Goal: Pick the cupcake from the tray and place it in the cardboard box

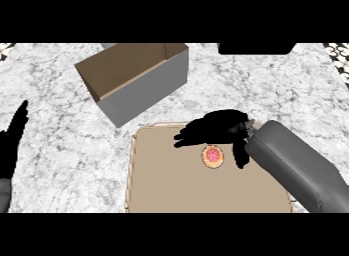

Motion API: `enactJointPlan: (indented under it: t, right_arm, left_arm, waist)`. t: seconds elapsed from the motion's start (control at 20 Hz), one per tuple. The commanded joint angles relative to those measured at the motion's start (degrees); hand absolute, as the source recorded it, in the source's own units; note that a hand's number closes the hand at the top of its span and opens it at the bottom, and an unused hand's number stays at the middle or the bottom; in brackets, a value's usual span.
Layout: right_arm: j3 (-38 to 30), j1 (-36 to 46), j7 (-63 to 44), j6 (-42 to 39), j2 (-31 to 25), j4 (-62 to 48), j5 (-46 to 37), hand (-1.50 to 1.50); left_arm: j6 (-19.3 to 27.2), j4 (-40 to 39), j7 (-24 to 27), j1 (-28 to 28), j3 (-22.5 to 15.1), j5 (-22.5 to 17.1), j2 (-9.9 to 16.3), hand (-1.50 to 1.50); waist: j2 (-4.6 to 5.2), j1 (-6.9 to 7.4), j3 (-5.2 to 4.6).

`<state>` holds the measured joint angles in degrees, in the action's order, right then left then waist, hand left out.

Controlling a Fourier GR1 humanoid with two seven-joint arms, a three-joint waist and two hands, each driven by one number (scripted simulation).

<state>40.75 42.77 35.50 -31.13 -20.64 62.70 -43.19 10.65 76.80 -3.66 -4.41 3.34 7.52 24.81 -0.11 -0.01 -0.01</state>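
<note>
My right robot hand (215, 128) hangs with curled fingers just above the cupcake (213, 156), holding nothing, on the tray (162, 175) below the cardboard box (133, 75), so I should go straight down and close around it gently.

Steep head view over counter (59, 150)
</note>
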Motion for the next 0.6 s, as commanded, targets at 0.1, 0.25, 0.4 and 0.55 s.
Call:
enactJointPlan:
  t: [0.1, 0.25, 0.4, 0.55]
  right_arm:
    - [0.8, -1.4, -2.5, -8.5, -0.8, 6.9, -2.8, -1.5]
    - [1.2, -4.2, -3.0, -4.6, 0.4, 2.8, -5.5, -1.5]
    - [1.7, -4.1, -3.4, -3.0, 2.6, -1.6, -8.6, -1.5]
    - [-2.1, -5.0, -5.4, -3.6, 5.4, -0.1, -9.9, 1.5]
  left_arm:
    - [-0.1, 0.6, 0.0, -0.1, 0.5, 1.4, -0.9, 0.0]
    - [-4.0, -2.0, 2.8, -0.7, 4.6, -1.2, 2.5, 0.0]
    - [-2.6, -0.3, -0.6, -1.9, 2.9, 1.0, 0.1, 0.0]
    - [-2.1, 1.4, -1.4, -0.9, 2.9, 2.4, -1.3, 0.0]
  waist:
    - [-0.03, 0.04, 0.0]
    - [0.11, 0.22, -0.01]
    - [0.19, 0.41, 0.02]
    - [0.1, 0.32, 0.02]
